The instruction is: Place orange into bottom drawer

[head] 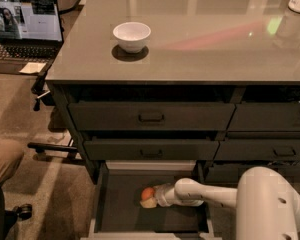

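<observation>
1. The gripper [150, 200] reaches inside the open bottom drawer [120, 204], clasping the orange [148, 193] low near the drawer floor.
2. It should lower gently, let go only once the fruit rests, then withdraw straight so nothing rolls.

Inside the open bottom drawer [125, 216], the claw [150, 200] touches the orange [148, 192], at 6 o'clock from the white bowl [132, 36] on the surface [215, 49].
</observation>
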Robot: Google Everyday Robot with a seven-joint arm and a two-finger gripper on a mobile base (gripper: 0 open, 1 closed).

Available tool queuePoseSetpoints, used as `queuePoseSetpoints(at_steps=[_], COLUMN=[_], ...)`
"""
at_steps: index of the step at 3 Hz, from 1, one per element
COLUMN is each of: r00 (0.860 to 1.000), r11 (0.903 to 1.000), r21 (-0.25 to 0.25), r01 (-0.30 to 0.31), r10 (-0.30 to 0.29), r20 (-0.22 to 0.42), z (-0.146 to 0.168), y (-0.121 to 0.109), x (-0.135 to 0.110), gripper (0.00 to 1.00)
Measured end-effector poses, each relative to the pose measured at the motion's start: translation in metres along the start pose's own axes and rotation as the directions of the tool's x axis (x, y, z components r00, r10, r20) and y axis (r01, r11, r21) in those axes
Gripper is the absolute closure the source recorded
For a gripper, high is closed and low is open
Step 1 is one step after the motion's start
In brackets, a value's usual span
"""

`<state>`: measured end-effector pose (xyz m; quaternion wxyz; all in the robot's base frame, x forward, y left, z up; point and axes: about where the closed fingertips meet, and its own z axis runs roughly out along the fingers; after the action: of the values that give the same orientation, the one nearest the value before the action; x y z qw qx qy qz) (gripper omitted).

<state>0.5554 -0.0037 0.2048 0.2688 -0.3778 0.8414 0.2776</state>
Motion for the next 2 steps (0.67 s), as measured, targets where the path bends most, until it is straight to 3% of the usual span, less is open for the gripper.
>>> queuePoseSetpoints(at_steps=[1, 2], r00=[0.997, 0.996], r11=[0.9963, 0.9941], r21=[0.049, 0.059], r01=[0.070, 0.091], r10=[-0.070, -0.091], r20=[-0.016, 0.011], z=[0.016, 0.028], y=[-0.016, -0.033], x=[0.009, 0.019], gripper=[1.00, 1.00])
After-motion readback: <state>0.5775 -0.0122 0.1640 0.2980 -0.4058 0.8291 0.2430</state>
